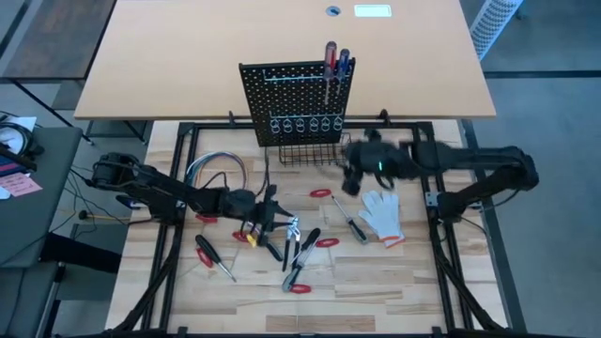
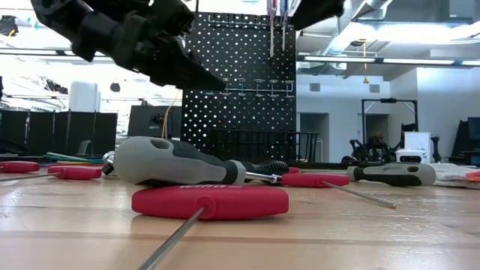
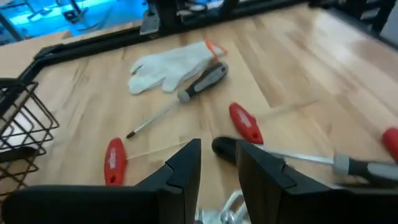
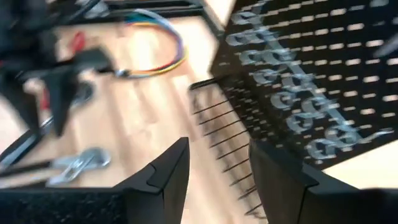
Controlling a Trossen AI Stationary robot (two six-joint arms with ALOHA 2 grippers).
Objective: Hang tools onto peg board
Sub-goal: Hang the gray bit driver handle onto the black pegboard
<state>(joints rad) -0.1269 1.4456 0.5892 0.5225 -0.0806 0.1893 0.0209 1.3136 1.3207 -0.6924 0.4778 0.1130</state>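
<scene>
At the far edge of the slatted wooden table (image 1: 376,282), the black upright perforated metal peg board (image 1: 291,89) is seen with a red-handled and a blue-handled screwdriver (image 1: 336,62) hung in its ring holders. The right gripper (image 1: 349,178) is held with fingers spread and empty beside the board's black wire basket (image 1: 305,153), near a white fabric glove (image 1: 383,214). The left gripper (image 1: 266,218) is poised with fingers parted, gripping nothing, over the scattered tools, among them silvery-jawed pliers and a red-handled screwdriver (image 1: 208,253).

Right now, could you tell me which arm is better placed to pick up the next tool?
Probably the left: its hand hangs open directly above the cluster of tools on the table. The right hand is empty and open too, but near the peg board.
</scene>
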